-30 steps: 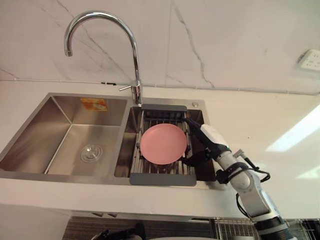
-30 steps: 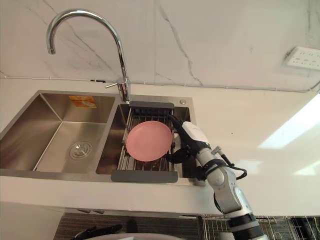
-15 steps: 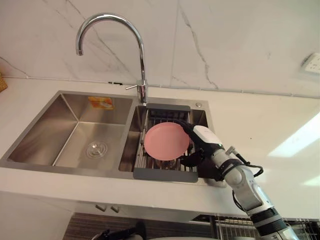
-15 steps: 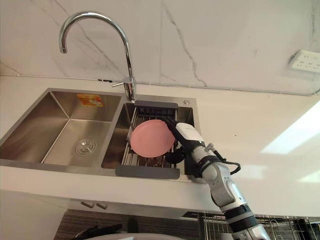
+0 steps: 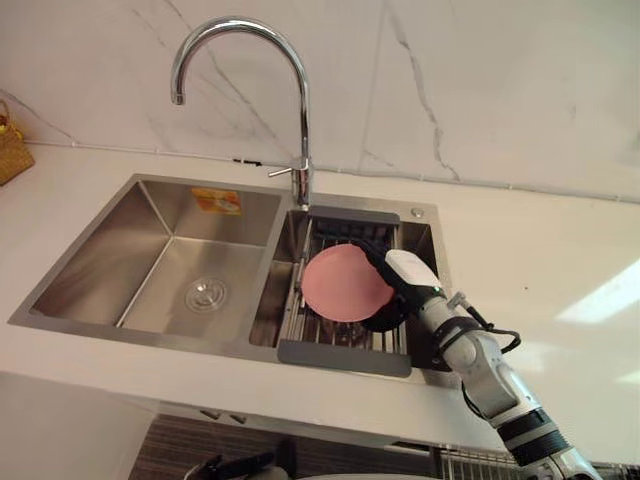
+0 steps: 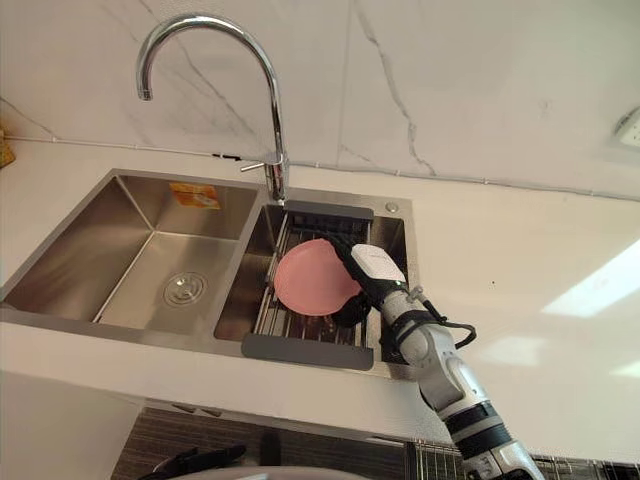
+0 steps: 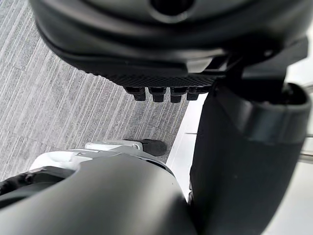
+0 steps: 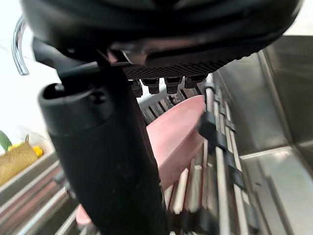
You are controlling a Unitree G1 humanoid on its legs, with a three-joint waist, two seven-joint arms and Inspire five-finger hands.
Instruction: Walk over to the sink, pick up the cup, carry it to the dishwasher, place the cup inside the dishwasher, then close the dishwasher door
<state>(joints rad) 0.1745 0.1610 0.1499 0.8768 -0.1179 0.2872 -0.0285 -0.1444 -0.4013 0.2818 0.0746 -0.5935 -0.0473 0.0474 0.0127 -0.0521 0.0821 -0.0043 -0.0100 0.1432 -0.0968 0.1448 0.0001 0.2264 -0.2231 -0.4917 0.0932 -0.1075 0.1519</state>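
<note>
Reaching into the sink [image 5: 150,338] with the right hand [image 5: 405,272], open against a pink plate [image 5: 343,283]: pressed at the rim nearest the hand, with fingers [image 5: 368,248] laid over the upper face and the thumb [image 5: 382,318] tucked underneath. Plate just left of the palm, tilted, over the rack [image 5: 345,357] that spans the smaller basin directly below the hand. Seen from the right wrist, plate [image 8: 178,129] just past the thumb [image 8: 102,161], slanting down among the bars [image 8: 220,147].

Beyond the hand and to its left, a tall curved faucet [image 5: 300,120] on the sink's back rim. Well left of the hand, the larger basin, with a round drain [image 5: 205,295] in its floor and an orange sticker [image 5: 217,200] on its back wall. Far to the left, a yellow woven basket [image 5: 10,150] at the counter's end. Right of the hand, white counter [image 5: 540,270].

Left hand [image 7: 161,29] hanging low over a grey striped floor [image 7: 58,107], with fingers [image 7: 156,93] relaxed and apart from the thumb, holding nothing.
</note>
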